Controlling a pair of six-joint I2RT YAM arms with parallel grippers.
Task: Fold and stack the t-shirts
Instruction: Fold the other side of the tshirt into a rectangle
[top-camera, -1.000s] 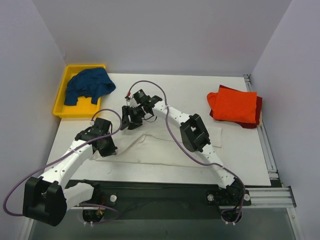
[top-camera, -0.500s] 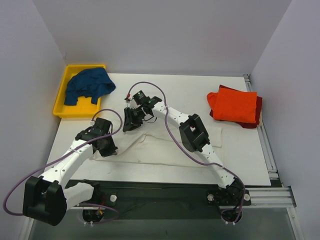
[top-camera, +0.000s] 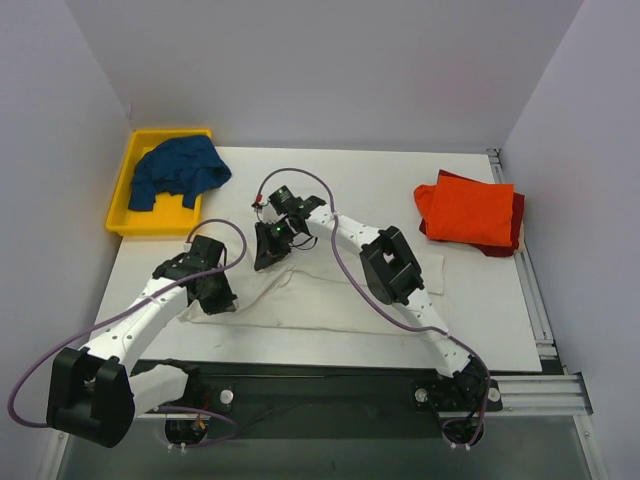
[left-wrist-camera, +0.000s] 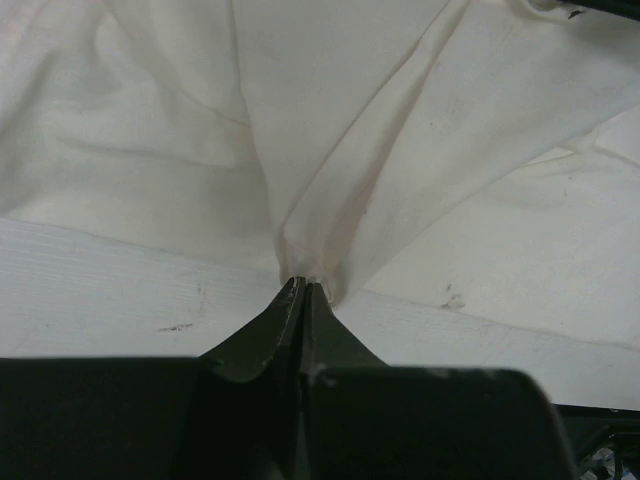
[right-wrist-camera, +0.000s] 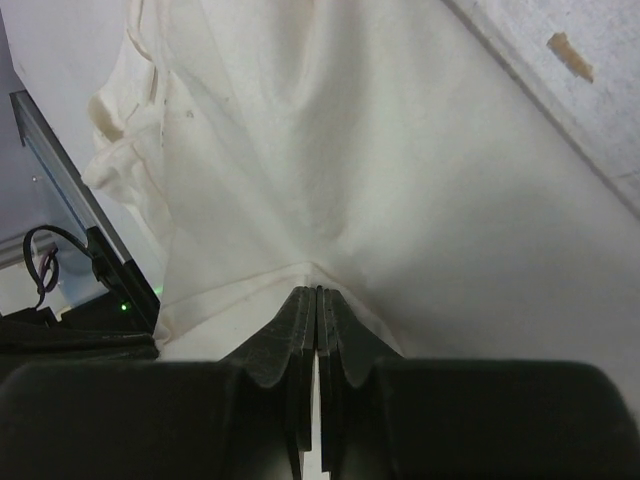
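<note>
At the middle of the white surface, the large off-white cloth t-shirt lies spread and crumpled between the two arms.

**Change.** One second ago the right fingers stood spread above the shirt's far left edge. They have since come down and closed. The right wrist view shows them pressed together on a stitched edge, with cloth fanning away from the tips. The left fingers have not changed: they remain pinched on a peak of cloth at the shirt's near left side, and creases radiate from the pinch.

**Meaning for the task.** Both arms now appear to hold the same shirt along its left side. This is judged to be the grasp that precedes a fold. No fold is yet visible in this shirt.

**Other items.** A folded orange-red cloth shirt rests on a dark red cloth shirt at the right. A dark blue cloth shirt lies bunched in the yellow plastic bin.

**Limits of view.**
- In the top view, the wrist bodies cover both sets of fingertips.
- The right forearm crosses the shirt and hides part of it.
- The shirt blends with the surface, so its outline, sleeves and collar are hard to separate.
- The number of cloth layers in each pinch cannot be determined.
</note>
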